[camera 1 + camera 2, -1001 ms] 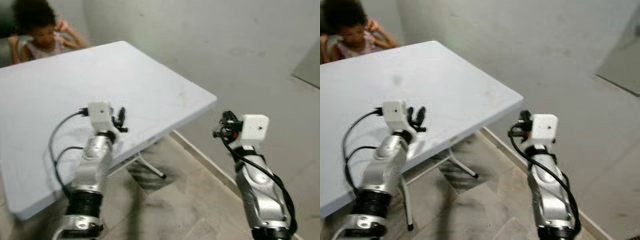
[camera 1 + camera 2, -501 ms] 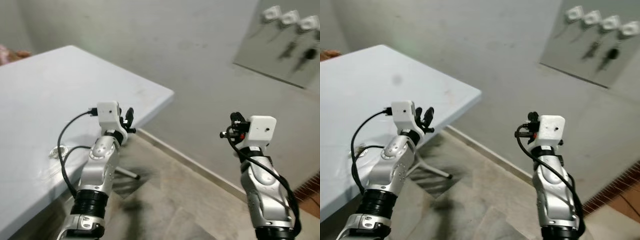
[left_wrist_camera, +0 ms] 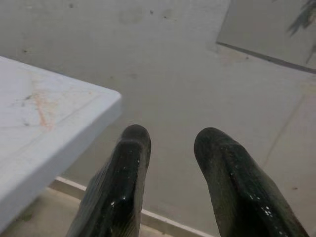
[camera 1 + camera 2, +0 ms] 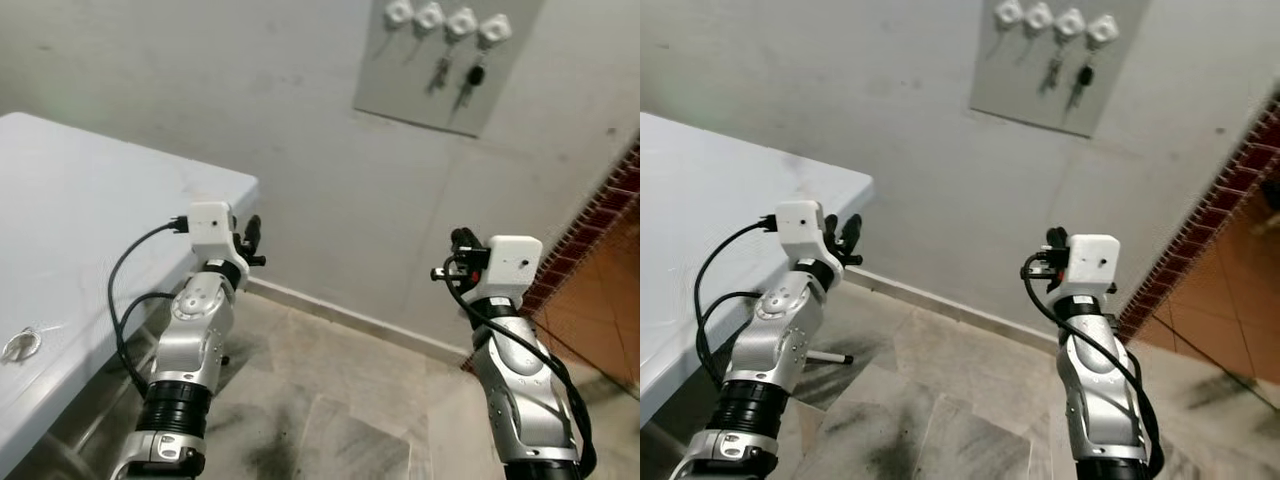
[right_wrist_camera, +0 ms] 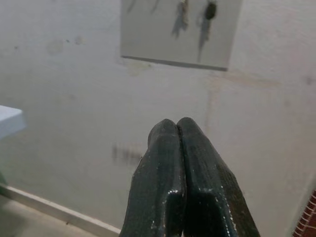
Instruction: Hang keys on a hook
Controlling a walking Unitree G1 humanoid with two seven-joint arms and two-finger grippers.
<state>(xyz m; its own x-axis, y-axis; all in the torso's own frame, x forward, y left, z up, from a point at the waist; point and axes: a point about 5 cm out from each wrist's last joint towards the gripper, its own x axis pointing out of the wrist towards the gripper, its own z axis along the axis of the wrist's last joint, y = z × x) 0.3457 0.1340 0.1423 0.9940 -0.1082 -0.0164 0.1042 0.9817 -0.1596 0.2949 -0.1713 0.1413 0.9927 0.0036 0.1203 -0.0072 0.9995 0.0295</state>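
Fingers of both grippers are seen raised in the left eye view: the left gripper (image 4: pixel 250 240) beside the white table (image 4: pixel 90 200), the right gripper (image 4: pixel 458 255) out over the tiled floor (image 4: pixel 340 400). High on the wall, a grey hook board (image 4: pixel 445 60) carries four white hooks; keys (image 4: pixel 468 85) already hang from two of them. Something small and ring-like (image 4: pixel 20 345) lies on the table's near edge; whether it is a key ring cannot be told.

In the left wrist view, the left fingers (image 3: pixel 123 187) are held apart, with nothing between them.

In the right wrist view, the right fingers (image 5: pixel 187 187) are pressed together and appear empty, pointed toward the board.

Judged so, no key is held, and pickup, approach and hanging are all left.
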